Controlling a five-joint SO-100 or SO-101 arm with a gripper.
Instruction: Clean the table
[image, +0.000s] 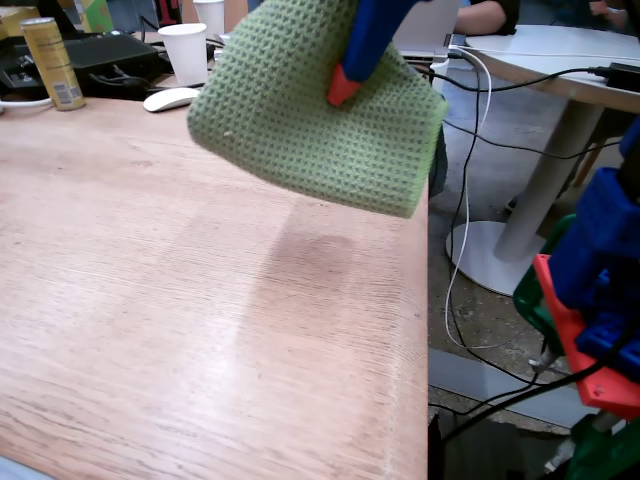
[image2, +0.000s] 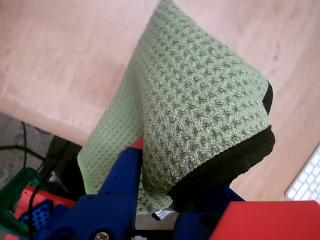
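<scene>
My blue gripper (image: 345, 88) with its orange fingertip (image: 342, 90) is shut on a green waffle-weave cloth (image: 310, 110) and holds it in the air above the table (image: 150, 300), near its right edge in the fixed view. The cloth hangs in folds and throws a soft shadow on the pale wood below. From the wrist view the cloth (image2: 200, 110) drapes over the gripper (image2: 160, 175) and hides one finger; the other blue finger (image2: 122, 175) shows beside it. A dark hem runs along the cloth's lower edge. The table top (image2: 60, 60) lies underneath.
At the table's far end stand a yellow can (image: 52, 62), two white paper cups (image: 184, 52), a white mouse (image: 170, 98) and black gear (image: 110, 55). A white round pedestal table (image: 560, 70) and cables lie to the right. A keyboard corner (image2: 306, 180) shows in the wrist view.
</scene>
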